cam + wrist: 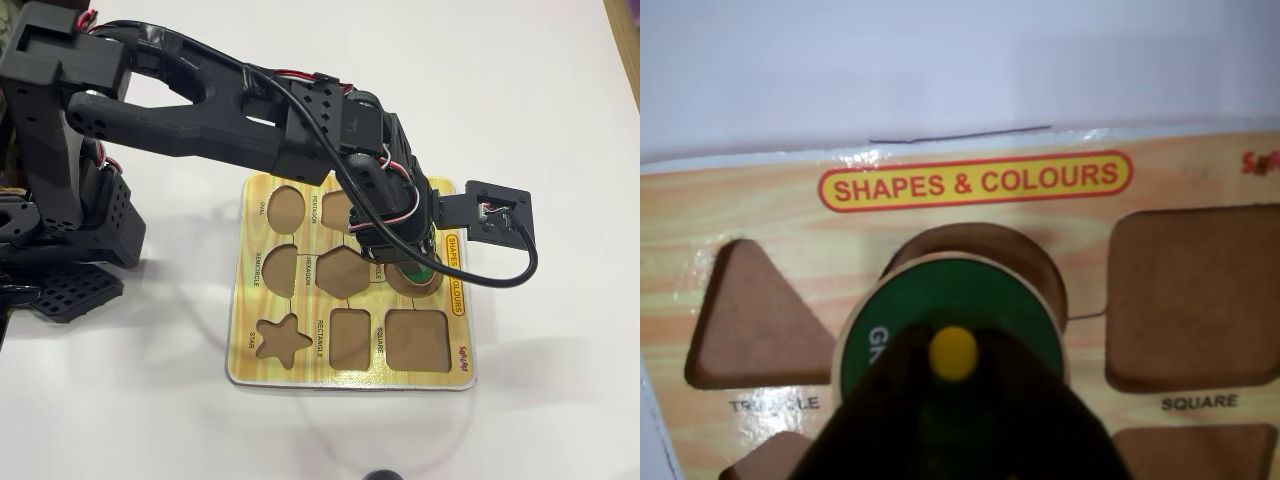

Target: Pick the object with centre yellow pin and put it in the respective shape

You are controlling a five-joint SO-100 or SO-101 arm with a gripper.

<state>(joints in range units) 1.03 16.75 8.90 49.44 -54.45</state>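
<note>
Over the circle cut-out [1030, 262], fingers [990, 400] hold the green disc [940, 300].

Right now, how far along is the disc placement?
Done: the green disc is picked and carried over the puzzle board. In hand: the tool grips its yellow knob, holding the disc over the round cut-out but offset, its brown floor still showing. Left: seat it flush, release, retract.

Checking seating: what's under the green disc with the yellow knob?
Under the green round disc with pale wooden rim and yellow knob is the brown round cut-out of the yellow wood-grain puzzle board; only its far edge shows. The black gripper hides the near side, so seating is unclear.
</note>
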